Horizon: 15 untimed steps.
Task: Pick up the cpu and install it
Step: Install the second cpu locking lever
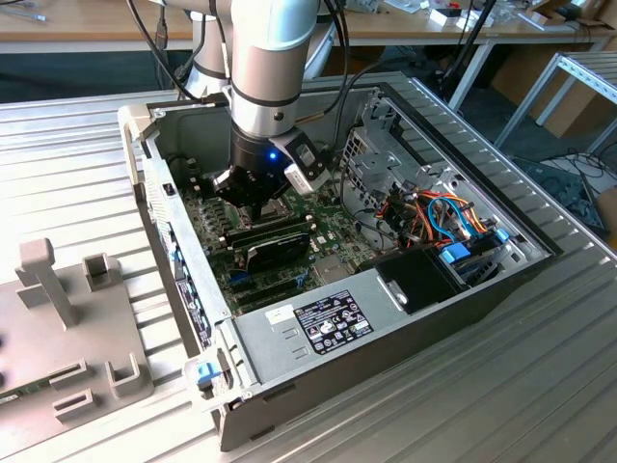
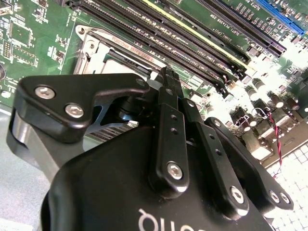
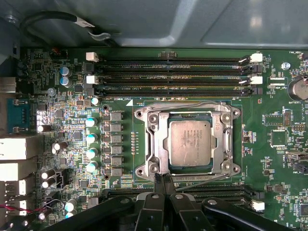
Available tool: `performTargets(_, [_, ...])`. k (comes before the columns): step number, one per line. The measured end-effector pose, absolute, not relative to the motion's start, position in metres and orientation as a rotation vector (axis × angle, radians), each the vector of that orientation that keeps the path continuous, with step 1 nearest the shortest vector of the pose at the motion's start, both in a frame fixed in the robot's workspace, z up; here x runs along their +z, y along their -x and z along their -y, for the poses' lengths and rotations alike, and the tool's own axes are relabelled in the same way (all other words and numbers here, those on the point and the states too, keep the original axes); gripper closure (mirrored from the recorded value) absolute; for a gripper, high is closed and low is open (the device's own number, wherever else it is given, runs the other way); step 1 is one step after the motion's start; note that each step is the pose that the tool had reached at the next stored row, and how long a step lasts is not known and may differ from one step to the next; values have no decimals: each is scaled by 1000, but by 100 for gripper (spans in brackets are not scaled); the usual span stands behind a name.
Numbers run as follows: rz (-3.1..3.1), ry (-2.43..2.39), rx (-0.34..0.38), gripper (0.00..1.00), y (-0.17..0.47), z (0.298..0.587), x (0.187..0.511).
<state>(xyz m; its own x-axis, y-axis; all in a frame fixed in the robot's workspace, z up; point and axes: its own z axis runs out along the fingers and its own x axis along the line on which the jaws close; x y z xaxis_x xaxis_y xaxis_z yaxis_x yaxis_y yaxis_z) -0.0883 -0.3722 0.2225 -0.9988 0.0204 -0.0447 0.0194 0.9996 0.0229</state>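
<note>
**CPU seated in its socket, end effector closed above the frame's edge**

Going from the exterior view's left, we see a grey fixture block (image 1: 58,328) on the ribbed table (image 1: 540,386), then the open computer case (image 1: 318,318), with the arm (image 1: 273,68) reaching down into it over the green motherboard (image 1: 328,231).

In the first wrist view the cpu (image 3: 190,143) lies flat inside the metal retention frame (image 3: 187,140), its dull silver top facing up — it appears to be already in place in the socket. The memory slots (image 3: 168,74) run along the far side of the frame from the end effector.

The end effector (image 3: 164,179) holds nothing; its two fingertips are pressed together, with no gap visible between them. They sit just off the frame's edge, so the cpu lies straight ahead of the tips, toward the memory slots. Being square, it offers no long axis to line up with.

In the second wrist view the closed fingers (image 2: 168,91) hang just above the frame — we cannot tell whether they touch it.
</note>
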Motion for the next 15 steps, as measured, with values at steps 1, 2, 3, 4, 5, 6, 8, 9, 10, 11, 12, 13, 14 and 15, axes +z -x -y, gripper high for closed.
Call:
performTargets(1, [-3096, -31, 35, 89, 88, 372, 222])
performTargets(2, [-3096, -31, 35, 89, 89, 372, 222])
performTargets(3, [-3096, -31, 35, 89, 89, 372, 222])
performTargets(4, [-3096, -31, 35, 89, 89, 372, 222])
performTargets(5, [-3096, -30, 35, 89, 89, 372, 222])
performTargets(6, [-3096, -31, 35, 89, 90, 372, 222])
performTargets(8, [-3096, -31, 35, 89, 90, 372, 222])
performTargets(9, [-3096, -31, 35, 89, 91, 372, 222])
performTargets(10, [-3096, -31, 35, 89, 91, 372, 222])
performTargets(11, [-3096, -31, 34, 89, 91, 372, 222])
performTargets(12, [-3096, -31, 34, 89, 91, 372, 222])
performTargets(13, [-3096, -31, 33, 89, 91, 372, 222])
performTargets(14, [-3096, -31, 33, 89, 91, 372, 222])
performTargets(15, [-3098, -31, 33, 89, 91, 372, 222])
